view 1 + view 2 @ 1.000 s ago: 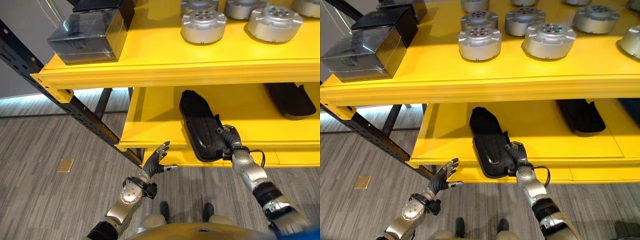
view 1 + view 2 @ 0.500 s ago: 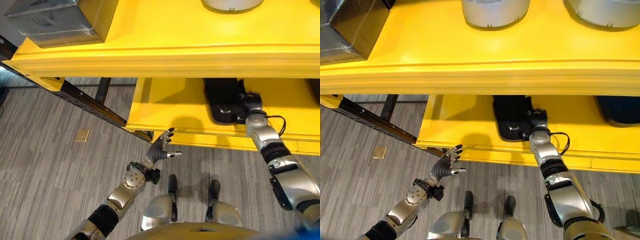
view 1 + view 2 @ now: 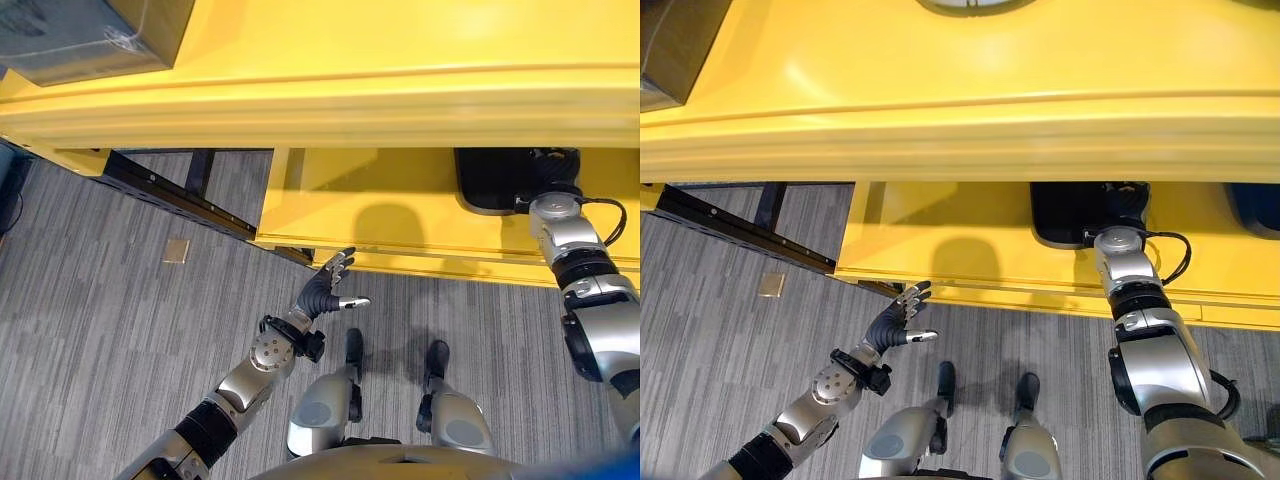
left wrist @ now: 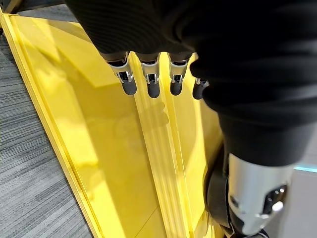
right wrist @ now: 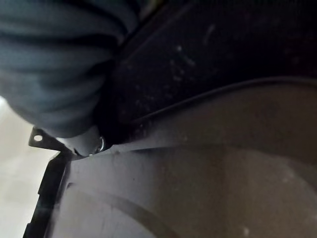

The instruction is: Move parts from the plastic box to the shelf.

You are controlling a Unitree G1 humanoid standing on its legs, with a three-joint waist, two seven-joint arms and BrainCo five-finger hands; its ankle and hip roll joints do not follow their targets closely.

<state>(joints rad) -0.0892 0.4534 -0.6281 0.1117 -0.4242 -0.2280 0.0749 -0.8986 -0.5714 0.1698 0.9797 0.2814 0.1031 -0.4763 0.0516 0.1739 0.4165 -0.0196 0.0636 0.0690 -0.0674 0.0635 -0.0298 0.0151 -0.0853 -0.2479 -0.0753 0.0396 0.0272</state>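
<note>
Shelf boards of bright yellow (image 3: 400, 90) stand above and ahead of both hands. The right hand (image 3: 1127, 200) reaches in under the upper board to the lower shelf (image 3: 970, 250), where it meets the near end of a black moulded part (image 3: 1065, 215) lying flat on the yellow board. Only the dark ribbed cover of that hand and a bit of the hand itself show below the upper board's front lip, so whether its fingers are curled on the part or straight cannot be told; its own wrist view gives only the dark cover pressed close against the part's black surface (image 5: 213, 74).

The left hand (image 3: 322, 291) hangs in the air, below and just in front of the lower shelf's front edge, well apart from the black part and to the left of the right hand. Its fingers (image 4: 148, 84) are straight and spread, the thumb held out to the side, and they hold nothing; past their dark tips the wrist view shows the yellow shelf board.

Beyond the left hand, on the upper board's far left end, sits a dark box (image 3: 90, 35). Grey striped carpet (image 3: 120, 330) lies beneath both hands, with a small tan square (image 3: 176, 250) set in it further to the left of the left hand. A black steel rack beam (image 3: 170, 190) runs slantwise under the upper board's left end.
</note>
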